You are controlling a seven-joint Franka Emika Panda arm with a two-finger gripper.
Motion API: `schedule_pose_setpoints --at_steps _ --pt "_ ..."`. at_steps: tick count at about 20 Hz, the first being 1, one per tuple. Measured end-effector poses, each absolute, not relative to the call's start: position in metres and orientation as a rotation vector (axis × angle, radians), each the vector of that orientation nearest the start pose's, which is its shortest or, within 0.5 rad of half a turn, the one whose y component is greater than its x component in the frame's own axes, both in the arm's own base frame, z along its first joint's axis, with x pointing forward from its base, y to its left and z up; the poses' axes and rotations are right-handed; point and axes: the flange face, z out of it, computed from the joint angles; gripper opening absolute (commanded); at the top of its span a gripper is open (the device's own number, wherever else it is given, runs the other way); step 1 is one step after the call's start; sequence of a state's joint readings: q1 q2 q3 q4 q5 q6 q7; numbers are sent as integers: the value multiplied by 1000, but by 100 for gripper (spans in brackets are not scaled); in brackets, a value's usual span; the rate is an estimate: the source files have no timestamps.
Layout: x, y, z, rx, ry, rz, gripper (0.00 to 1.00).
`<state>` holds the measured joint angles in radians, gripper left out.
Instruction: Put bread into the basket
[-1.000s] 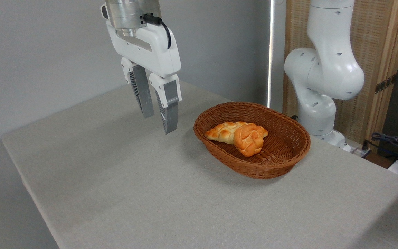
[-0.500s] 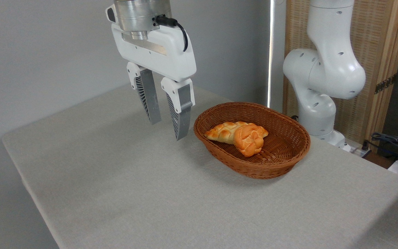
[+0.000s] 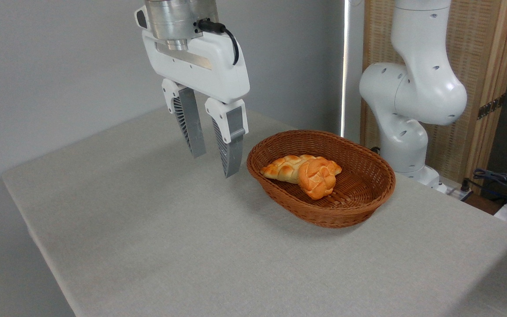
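In the single fixed view, the upper part of the arm [image 3: 416, 83] is cut off by the top edge, and the wrist above the gripper [image 3: 214, 165] is likewise cropped. The table [image 3: 192, 246] is cut off at the bottom and right edges. At the far right, a tangle of cables [image 3: 506, 182] is seen only in part and cannot be made out clearly. The braided loaf [image 3: 282, 168] is partly covered by the bread [image 3: 317, 177], so part of its middle is hidden.

The gripper is held above the table, just left of the basket [image 3: 350, 207], with its fingers [image 3: 231, 147] pointing down and set apart by a clear gap. Nothing is held between them, and neither the table nor the basket is touched.

The bread is found inside the basket, near its middle, resting against the braided loaf and leaning toward the front wall. A wooden screen [image 3: 482, 66] is seen behind the arm.
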<state>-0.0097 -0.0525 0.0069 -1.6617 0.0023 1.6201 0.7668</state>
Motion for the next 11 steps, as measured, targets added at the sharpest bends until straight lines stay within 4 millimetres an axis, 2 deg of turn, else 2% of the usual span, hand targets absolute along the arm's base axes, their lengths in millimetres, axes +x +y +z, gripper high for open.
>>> schedule_pose_setpoints --at_steps 11 --pt "539 1 612 -2919 1175 29 100"
